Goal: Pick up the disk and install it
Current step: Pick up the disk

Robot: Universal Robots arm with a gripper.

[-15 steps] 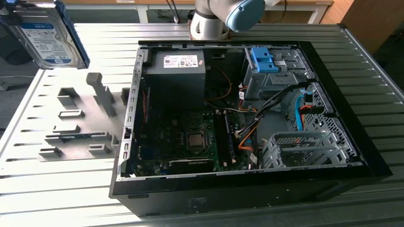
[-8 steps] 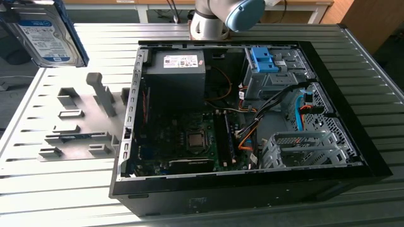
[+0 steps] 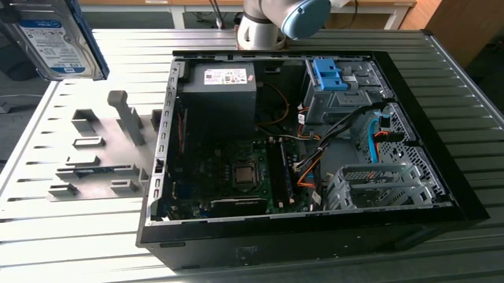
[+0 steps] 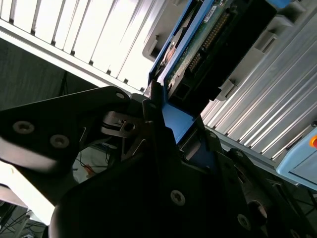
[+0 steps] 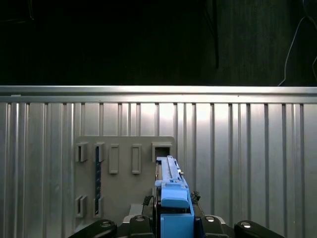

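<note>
The disk [image 3: 59,41] is clamped in the end effector [image 4: 157,106], held clear above the ribbed metal desk [image 3: 71,247]. A grey slotted holder plate [image 3: 98,168] lies near the desk's edge at the exterior view's left. The open computer case [image 3: 315,250] stands just beside the plate.

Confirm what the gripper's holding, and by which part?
The disk; the gripper is shut on one end, at its blue carrier frame.
</note>
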